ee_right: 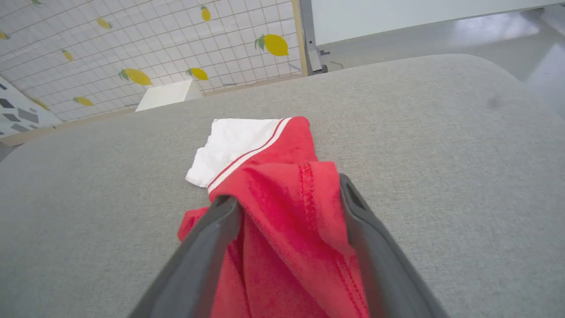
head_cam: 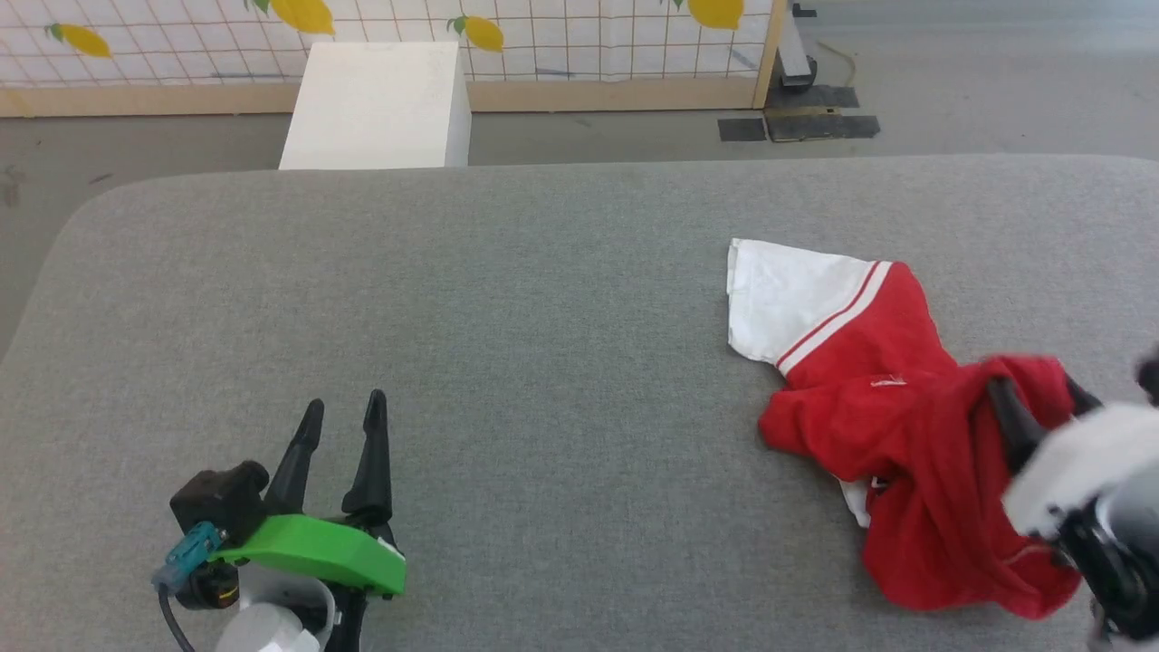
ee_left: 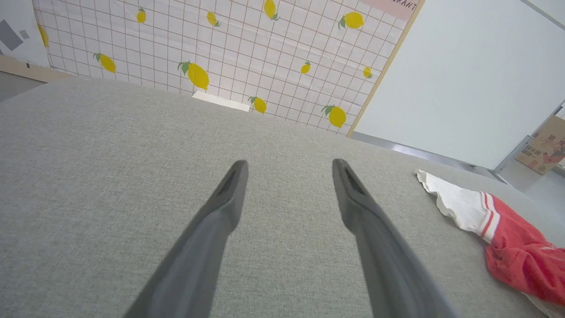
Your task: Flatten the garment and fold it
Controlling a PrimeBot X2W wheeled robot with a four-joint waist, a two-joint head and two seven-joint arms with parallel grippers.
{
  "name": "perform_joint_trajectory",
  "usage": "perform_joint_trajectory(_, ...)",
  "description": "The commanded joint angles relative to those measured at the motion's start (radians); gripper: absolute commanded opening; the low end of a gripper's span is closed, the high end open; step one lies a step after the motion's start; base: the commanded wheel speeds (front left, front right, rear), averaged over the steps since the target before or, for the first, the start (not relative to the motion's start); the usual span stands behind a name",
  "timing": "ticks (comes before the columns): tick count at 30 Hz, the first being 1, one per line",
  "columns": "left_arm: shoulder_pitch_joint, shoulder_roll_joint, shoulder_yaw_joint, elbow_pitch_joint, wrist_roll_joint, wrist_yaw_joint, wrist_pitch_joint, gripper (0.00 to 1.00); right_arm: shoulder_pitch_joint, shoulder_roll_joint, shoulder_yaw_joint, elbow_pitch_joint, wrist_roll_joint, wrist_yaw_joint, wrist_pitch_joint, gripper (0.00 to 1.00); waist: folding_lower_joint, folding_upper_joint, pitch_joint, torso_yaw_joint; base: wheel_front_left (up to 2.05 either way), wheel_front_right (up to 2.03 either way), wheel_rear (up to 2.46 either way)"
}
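Observation:
The garment (head_cam: 869, 398) lies crumpled on the right side of the grey table (head_cam: 543, 317): red cloth, with one white sleeve with red-and-white trim spread toward the far left. My right gripper (head_cam: 1037, 389) is at the bunched red part. In the right wrist view its fingers stand wide apart, with a fold of the garment (ee_right: 265, 150) lying between them and draped over the right gripper (ee_right: 287, 190). My left gripper (head_cam: 344, 405) hovers open and empty at the near left, well away from the cloth. In the left wrist view the left gripper (ee_left: 290, 164) points across bare table, the garment (ee_left: 521, 260) off to its right.
A white box (head_cam: 376, 104) stands on the floor beyond the table's far edge. Behind it runs a lemon-patterned screen (head_cam: 543, 36). The table's rounded corners are at the far left and far right. A cardboard box (ee_left: 547, 148) sits on the floor far right.

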State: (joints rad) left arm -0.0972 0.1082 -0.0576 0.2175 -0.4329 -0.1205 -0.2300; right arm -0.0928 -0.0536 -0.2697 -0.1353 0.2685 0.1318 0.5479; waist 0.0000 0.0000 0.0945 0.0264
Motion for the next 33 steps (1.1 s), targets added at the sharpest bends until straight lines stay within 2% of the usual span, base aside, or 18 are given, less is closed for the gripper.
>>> perform_joint_trajectory(1, 0.003, 0.008, -0.003, -0.008, -0.011, 0.007, 0.002, 1.0, -0.051, 0.003, 0.04, 0.006, -0.027, -0.001, 0.033, 1.0, 0.0, 0.0, 0.011, 0.008, 0.0, 0.0, 0.0)
perform_joint_trajectory(6, -0.011, 0.008, -0.006, -0.027, -0.016, 0.008, 0.002, 1.0, -0.208, 0.002, 0.2, 0.104, -0.111, -0.001, 0.15, 1.0, 0.0, 0.0, 0.059, 0.038, 0.0, 0.0, 0.0)
perform_joint_trajectory(10, -0.032, 0.01, -0.008, -0.032, -0.024, 0.006, 0.001, 1.0, -0.338, -0.02, 0.306, 0.241, -0.169, -0.001, 0.232, 1.0, 0.0, 0.0, 0.109, 0.074, 0.0, 0.0, 0.0)
perform_joint_trajectory(15, -0.051, 0.016, -0.006, -0.028, -0.035, 0.004, -0.005, 1.0, -0.434, -0.05, 0.381, 0.379, -0.176, -0.001, 0.344, 1.0, 0.0, 0.0, 0.149, 0.113, 0.0, 0.0, 0.0)
perform_joint_trajectory(21, -0.057, 0.022, 0.0, -0.021, -0.044, 0.002, -0.013, 1.0, -0.494, -0.093, 0.435, 0.466, -0.21, -0.001, 0.34, 1.0, 0.0, 0.0, 0.172, 0.12, 0.0, 0.0, 0.0)
perform_joint_trajectory(33, -0.088, 0.025, -0.02, -0.003, -0.058, -0.003, -0.021, 1.0, -0.532, -0.053, 0.491, 0.647, -0.245, -0.001, 0.271, 1.0, 0.0, 0.0, 0.21, 0.134, 0.0, 0.0, 0.0)
